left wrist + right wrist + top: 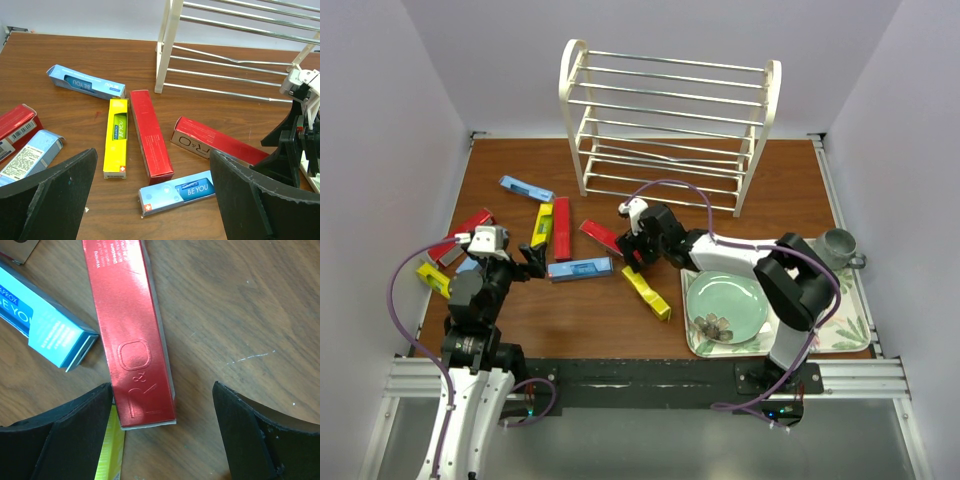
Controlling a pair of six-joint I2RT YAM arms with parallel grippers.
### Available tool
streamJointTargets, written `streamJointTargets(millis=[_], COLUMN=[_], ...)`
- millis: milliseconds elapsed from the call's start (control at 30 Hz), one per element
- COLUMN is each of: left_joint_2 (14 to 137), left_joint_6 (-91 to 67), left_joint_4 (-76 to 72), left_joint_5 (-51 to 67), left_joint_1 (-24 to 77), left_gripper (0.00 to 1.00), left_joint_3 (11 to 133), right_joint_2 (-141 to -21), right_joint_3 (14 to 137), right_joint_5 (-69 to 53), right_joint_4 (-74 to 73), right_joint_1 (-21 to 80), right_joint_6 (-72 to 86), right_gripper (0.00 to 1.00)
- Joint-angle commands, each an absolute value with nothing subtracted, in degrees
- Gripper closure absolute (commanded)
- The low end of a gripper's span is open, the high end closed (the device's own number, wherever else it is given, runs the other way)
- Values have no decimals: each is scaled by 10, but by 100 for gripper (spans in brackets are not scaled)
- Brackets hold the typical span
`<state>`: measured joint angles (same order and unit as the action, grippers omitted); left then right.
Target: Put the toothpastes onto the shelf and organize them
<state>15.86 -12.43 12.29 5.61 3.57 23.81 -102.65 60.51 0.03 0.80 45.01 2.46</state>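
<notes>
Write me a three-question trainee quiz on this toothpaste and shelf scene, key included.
1. True or false: no long cardboard toothpaste box lies on the white wire shelf.
2. Which box has its end between the fingers of the right gripper? A yellow cardboard box; B red cardboard box; C light blue cardboard box.
3. Is the left gripper open or shut?

Key: 1 true; 2 B; 3 open.
</notes>
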Motion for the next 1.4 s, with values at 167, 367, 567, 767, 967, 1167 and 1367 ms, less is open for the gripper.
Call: streamJointTargets(millis=[167, 367, 567, 767, 967, 1167, 1367], left_joint_2=[164, 164, 164, 166, 168, 169, 168], left_joint_6=[-114, -114, -114, -114, -114, -114, -114], left_joint_4=[105, 104, 105, 105, 105, 105, 106], left_joint_5=[64, 65, 65, 65, 66, 64, 62], left_joint_1=[42, 43, 45, 45, 47, 47, 51], left_gripper=[0, 0, 0, 0, 0, 0, 1], left_joint_3=[246, 245, 247, 247, 246, 247, 247], right_joint_2=[-988, -999, -1018, -1033, -1045, -1038, -991], right_joint_3=[602, 601, 611, 616, 620, 610, 567], right_joint_5=[-37, -36, -56, -66, -69, -48, -8], right_joint_4=[18, 22, 18, 18, 21, 32, 69], right_joint_1=[428, 426, 427, 429, 436, 440, 440], right_joint_6=[16, 10, -18, -30, -35, -33, -4], right_gripper=[21, 24, 25, 32, 34, 45, 68])
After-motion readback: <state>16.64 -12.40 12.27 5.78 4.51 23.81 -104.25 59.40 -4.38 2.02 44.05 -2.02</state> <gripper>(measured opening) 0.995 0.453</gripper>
